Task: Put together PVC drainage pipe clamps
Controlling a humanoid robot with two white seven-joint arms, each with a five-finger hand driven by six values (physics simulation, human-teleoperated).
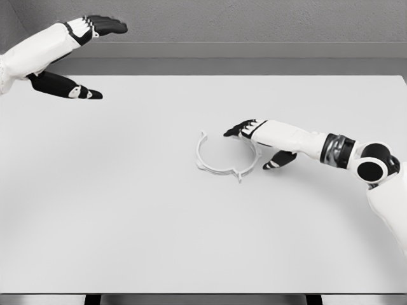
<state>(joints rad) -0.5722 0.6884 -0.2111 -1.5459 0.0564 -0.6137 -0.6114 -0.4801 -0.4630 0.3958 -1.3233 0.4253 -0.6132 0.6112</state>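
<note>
A thin white ring-shaped pipe clamp (222,154) lies flat on the white table (127,210), right of the middle, with small tabs sticking out at its rim. My right hand (241,129) reaches in from the right and hovers over the clamp's far right edge, fingers stretched out flat and holding nothing; its dark thumb (278,161) points down beside the ring. My left hand (105,25) is raised high at the upper left, far from the clamp, fingers extended and empty.
Beyond the table's far edge, past a grey strip, is a grey wall at the top. Its near edge runs along the bottom of the picture, with two dark legs below.
</note>
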